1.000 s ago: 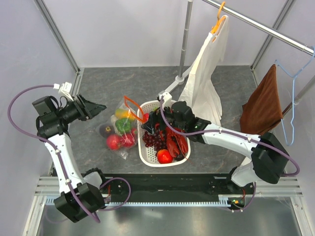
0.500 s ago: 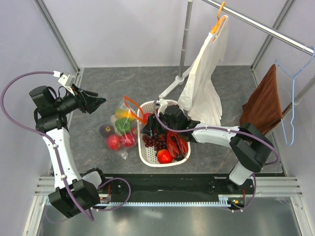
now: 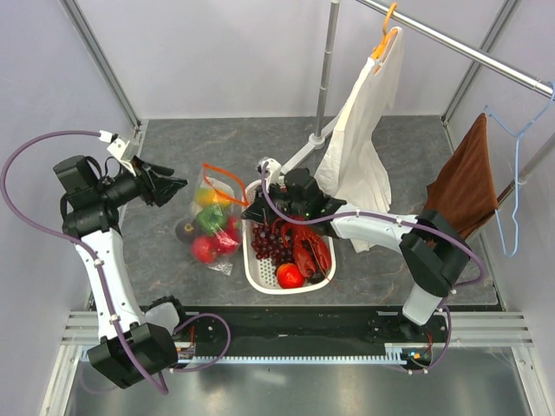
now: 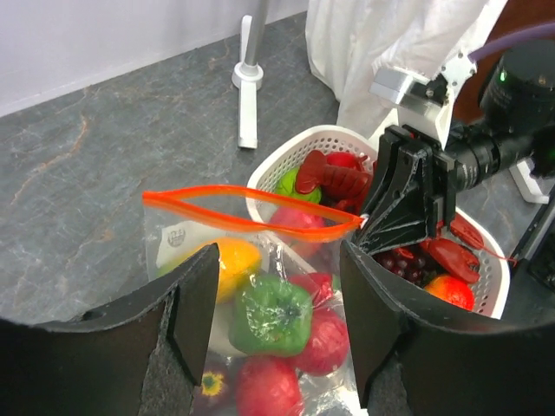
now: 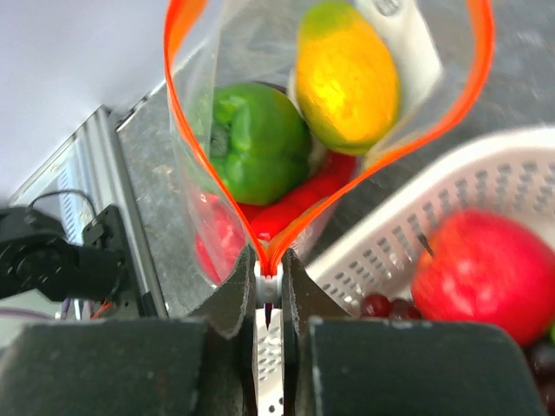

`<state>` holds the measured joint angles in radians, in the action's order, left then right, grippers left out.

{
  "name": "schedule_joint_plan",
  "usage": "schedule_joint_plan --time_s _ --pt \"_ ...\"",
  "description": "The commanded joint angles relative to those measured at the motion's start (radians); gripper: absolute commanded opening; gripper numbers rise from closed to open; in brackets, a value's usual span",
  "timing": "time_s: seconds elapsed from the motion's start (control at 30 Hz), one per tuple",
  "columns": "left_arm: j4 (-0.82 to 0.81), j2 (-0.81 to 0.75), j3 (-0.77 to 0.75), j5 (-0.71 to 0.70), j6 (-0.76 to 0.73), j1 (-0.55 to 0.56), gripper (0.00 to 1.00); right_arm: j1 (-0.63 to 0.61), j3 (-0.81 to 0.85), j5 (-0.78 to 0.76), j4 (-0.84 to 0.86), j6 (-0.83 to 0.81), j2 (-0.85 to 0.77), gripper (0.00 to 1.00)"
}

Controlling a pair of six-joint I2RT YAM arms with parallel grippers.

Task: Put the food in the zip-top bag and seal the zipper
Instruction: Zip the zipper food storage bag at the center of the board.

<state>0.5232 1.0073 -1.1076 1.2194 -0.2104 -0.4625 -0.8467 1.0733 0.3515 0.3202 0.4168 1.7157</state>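
Right claw (image 5: 269, 279) pinches the zipper (image 4: 251, 213) at its right end, the loop gaping; left claw (image 3: 176, 185) hangs spread left of the zip-top bag (image 3: 211, 227). That bag, holding food (image 4: 273, 314), lies on the grey marbled bench (image 3: 173, 139) against a white basket (image 3: 260, 276). Pale walls (image 3: 217, 52) enclose it; cloths (image 3: 360, 147) hang far right.

Left claw (image 4: 276, 269) wide, right claw (image 5: 269, 264) tight.

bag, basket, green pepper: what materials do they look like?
Bag: thin clear plastic film, crinkled, with glare streaks and an orange-red zipper strip. Basket: white rigid plastic, moulded slots, matte. Green pepper: probably hard glossy plastic, judging by its sharp highlights.
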Motion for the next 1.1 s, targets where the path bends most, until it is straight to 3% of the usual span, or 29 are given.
schedule_joint_plan --time_s 0.0,0.13,0.17,0.2,0.27,0.37,0.53,0.73,0.8,0.87,1.07 --pt "0.233 -0.021 -0.103 0.054 -0.338 0.004 0.66 0.003 0.125 0.170 -0.050 -0.196 -0.053 0.00" --pt "0.548 -0.076 -0.150 0.069 -0.753 0.004 0.73 -0.002 0.235 0.293 -0.176 -0.375 -0.053 0.00" --pt "0.681 -0.094 -0.147 0.078 -0.947 0.005 0.74 -0.003 0.249 0.309 -0.219 -0.462 -0.056 0.00" --pt "0.754 -0.113 -0.137 0.078 -1.045 0.005 0.76 -0.003 0.261 0.342 -0.243 -0.501 -0.059 0.00" --pt "0.820 -0.180 -0.080 0.072 -1.228 0.007 0.77 -0.008 0.303 0.372 -0.315 -0.629 -0.065 0.00" --pt "0.822 -0.251 0.005 0.058 -1.361 0.010 0.80 -0.020 0.333 0.389 -0.395 -0.725 -0.070 0.00" --pt "0.834 -0.279 0.080 0.071 -1.500 0.033 0.88 -0.060 0.340 0.388 -0.454 -0.880 -0.070 0.00" --pt "0.821 -0.201 0.074 0.048 -1.589 0.103 0.89 -0.110 0.298 0.371 -0.481 -0.960 -0.087 0.00" --pt "0.775 -0.171 0.063 0.016 -1.548 0.142 0.88 -0.118 0.292 0.365 -0.486 -0.970 -0.091 0.00" --pt "0.645 -0.122 0.051 -0.041 -1.389 0.228 0.87 -0.121 0.289 0.359 -0.494 -0.989 -0.094 0.00" --pt "0.569 -0.041 0.018 -0.080 -1.413 0.375 0.86 -0.126 0.271 0.351 -0.512 -1.020 -0.116 0.00"
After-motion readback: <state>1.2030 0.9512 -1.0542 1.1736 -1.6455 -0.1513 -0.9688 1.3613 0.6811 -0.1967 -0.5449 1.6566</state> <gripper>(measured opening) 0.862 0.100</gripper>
